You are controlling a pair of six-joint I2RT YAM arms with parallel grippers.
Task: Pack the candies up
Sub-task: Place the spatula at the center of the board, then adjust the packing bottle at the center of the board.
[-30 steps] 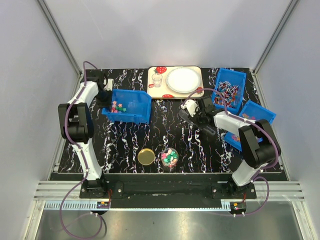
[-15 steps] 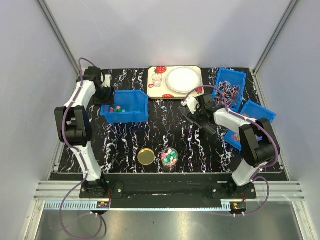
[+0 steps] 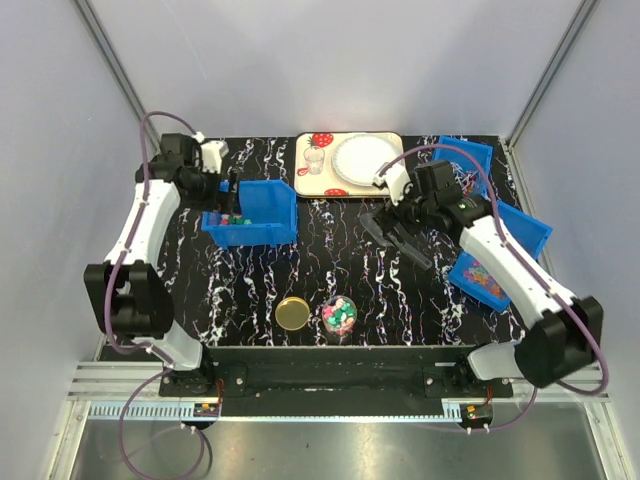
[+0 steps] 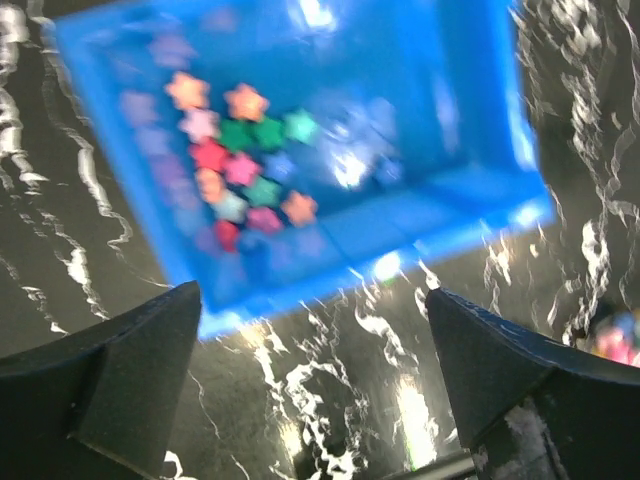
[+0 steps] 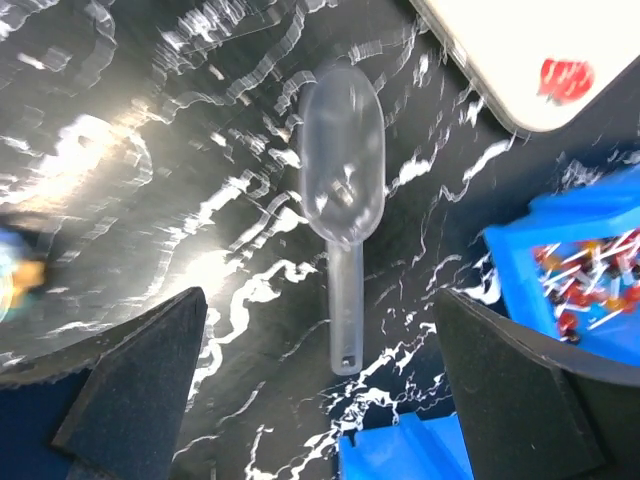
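The candies (image 4: 240, 170) are bright star-shaped sweets lying in a blue bin (image 3: 262, 205) at the left of the table; in the top view they show as the candies (image 3: 232, 217). More of them fill a small clear jar (image 3: 339, 314) near the front edge. My left gripper (image 4: 310, 385) hangs open just outside the bin's (image 4: 470, 200) near wall, holding nothing; in the top view the left gripper (image 3: 226, 186) is at the bin's back left corner. My right gripper (image 5: 320, 390) is open above a clear plastic scoop (image 5: 342, 180) that lies on the table. In the top view the right gripper (image 3: 398, 235) is right of centre.
A gold lid (image 3: 293, 313) lies left of the jar. A tray (image 3: 312, 180) with a white plate (image 3: 366, 158) stands at the back. Two blue bins sit at the right: one with stick sweets (image 3: 462, 165), one with pastel sweets (image 3: 500, 250).
Both grippers have opened. The left one let go of the tilted blue bin, which now rests flat, and drew back. The right one released the scoop and pulled up and back.
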